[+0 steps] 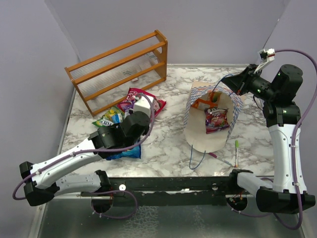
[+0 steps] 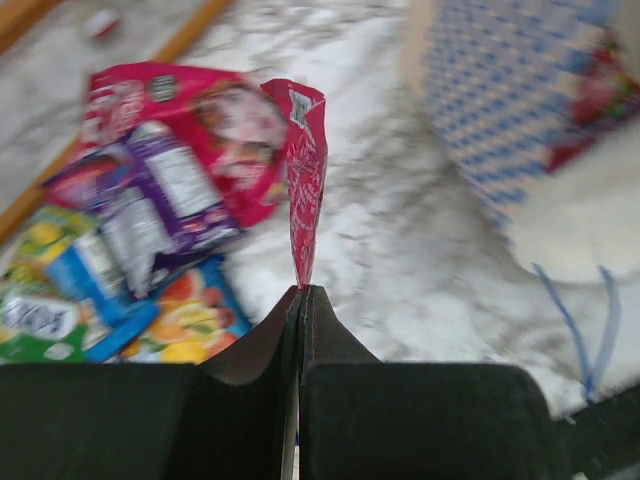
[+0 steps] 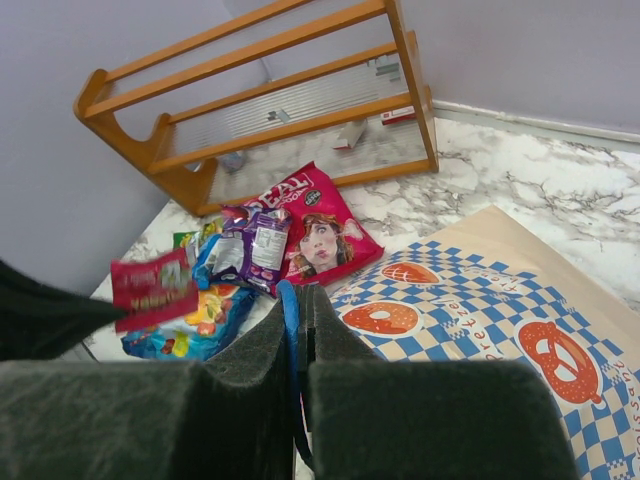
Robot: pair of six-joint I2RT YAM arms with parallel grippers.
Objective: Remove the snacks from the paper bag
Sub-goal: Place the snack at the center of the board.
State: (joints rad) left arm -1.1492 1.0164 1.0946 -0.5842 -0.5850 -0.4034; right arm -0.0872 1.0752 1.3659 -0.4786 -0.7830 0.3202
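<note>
Here the paper bag holds two snacks; right gripper pinches its handle, left gripper a red packet.

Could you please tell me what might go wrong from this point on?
The left gripper pinches the red packet only by its thin edge, so it might slip out short of the snack pile. The right gripper holds the paper bag by one blue cord handle alone; if that slides free, the bag could sag over the packets inside.
</note>
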